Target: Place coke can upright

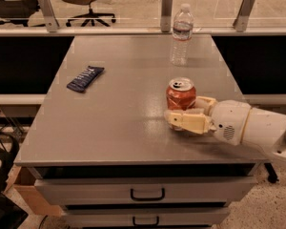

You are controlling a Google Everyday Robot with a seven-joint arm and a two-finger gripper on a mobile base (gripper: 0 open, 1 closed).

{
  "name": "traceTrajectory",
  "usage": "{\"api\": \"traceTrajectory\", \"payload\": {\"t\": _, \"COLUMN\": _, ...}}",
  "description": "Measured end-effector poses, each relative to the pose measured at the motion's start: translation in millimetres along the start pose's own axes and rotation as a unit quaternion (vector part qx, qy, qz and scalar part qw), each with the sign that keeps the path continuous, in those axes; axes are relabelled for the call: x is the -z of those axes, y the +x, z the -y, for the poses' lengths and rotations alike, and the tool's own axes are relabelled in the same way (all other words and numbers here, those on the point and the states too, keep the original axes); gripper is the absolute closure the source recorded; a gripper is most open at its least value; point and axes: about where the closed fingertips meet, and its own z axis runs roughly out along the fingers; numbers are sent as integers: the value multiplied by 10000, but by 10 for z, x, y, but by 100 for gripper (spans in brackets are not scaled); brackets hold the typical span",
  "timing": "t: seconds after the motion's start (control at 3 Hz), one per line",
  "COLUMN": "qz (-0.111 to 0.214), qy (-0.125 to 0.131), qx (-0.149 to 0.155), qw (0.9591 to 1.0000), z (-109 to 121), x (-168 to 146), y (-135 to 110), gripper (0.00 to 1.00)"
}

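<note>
The coke can (pixel 181 93), red-orange with a silver top and pull tab, stands upright on the grey table (pixel 119 123), right of centre. My gripper (pixel 184 110) reaches in from the right and brackets the can's lower part. One cream finger (pixel 188 121) lies across the front of the can and the other finger (pixel 206 102) sits behind it on the right. They are open wider than the can.
A clear plastic water bottle (pixel 181 34) stands upright at the table's far edge, behind the can. A dark blue snack bar wrapper (pixel 85 78) lies at the left. Drawers (pixel 147 193) sit below the front edge. Office chairs stand beyond a rail at the back.
</note>
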Motion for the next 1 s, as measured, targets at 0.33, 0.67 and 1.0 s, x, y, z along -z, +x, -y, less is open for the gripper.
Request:
{"api": "traceTrajectory", "payload": {"t": 0.33, "qz": -3, "qy": -15, "qx": 6, "qw": 10000, "z": -12, "x": -13, "y": -4, "gripper": 20}}
{"api": "traceTrajectory", "payload": {"t": 0.67, "qz": -8, "qy": -37, "qx": 15, "qw": 10000, "z": -30, "x": -32, "y": -10, "gripper": 0}}
{"api": "traceTrajectory", "payload": {"t": 1.0, "qz": -8, "qy": -37, "qx": 16, "qw": 10000, "z": -31, "x": -33, "y": -10, "gripper": 0}}
